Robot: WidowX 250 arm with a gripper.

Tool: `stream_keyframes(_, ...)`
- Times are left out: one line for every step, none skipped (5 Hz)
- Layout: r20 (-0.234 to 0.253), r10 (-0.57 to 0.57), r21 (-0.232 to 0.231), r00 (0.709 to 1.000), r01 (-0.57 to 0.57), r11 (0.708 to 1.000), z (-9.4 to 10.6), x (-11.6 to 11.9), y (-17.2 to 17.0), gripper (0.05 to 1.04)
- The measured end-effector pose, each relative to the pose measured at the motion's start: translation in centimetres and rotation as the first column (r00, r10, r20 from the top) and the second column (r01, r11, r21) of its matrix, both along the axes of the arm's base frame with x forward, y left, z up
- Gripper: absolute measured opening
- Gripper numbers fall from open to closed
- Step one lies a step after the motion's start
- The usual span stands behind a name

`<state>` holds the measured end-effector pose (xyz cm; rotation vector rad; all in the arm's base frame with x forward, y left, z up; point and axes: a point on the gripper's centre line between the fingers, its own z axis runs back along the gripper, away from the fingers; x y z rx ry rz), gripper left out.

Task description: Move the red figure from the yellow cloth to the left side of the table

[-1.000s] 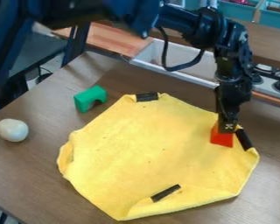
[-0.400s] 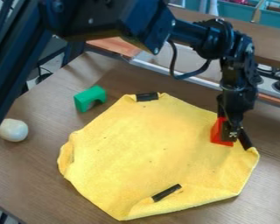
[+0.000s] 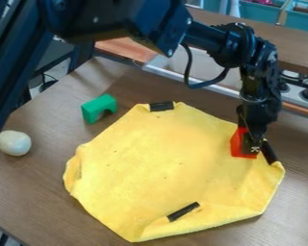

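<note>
Red figure (image 3: 237,145), right side of yellow cloth (image 3: 163,168)
Likely light and stiff; pinch its sides. You can't tell whether your grip is open or closed.

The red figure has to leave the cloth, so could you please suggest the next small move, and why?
Probably secure a grasp before lifting: the gripper is down at the red figure, overlapping its right part in this view, and the figure is on the yellow cloth.
</note>
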<state>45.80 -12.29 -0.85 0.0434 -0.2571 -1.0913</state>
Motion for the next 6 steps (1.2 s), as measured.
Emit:
stream_keyframes(-0.021,-0.011,-0.027,1.000,0.010,1.000,0.6,-1.4,-0.2,0.802)
stream_keyframes(0.018,-0.033,-0.082,0.999,0.034,0.996,3.9,-2.7,-0.6,0.801)
stream_keyframes(0.032,-0.072,-0.115,0.997,0.075,0.991,5.4,-4.8,-0.8,0.801)
stream_keyframes(0.037,-0.107,-0.134,0.994,0.111,0.985,6.1,-7.5,-1.0,0.801)
stream_keyframes(0.033,-0.163,-0.144,0.986,0.166,0.975,6.4,-10.6,-1.8,0.801)
stream_keyframes(0.028,-0.210,-0.143,0.977,0.212,0.967,6.1,-13.5,-2.1,0.801)
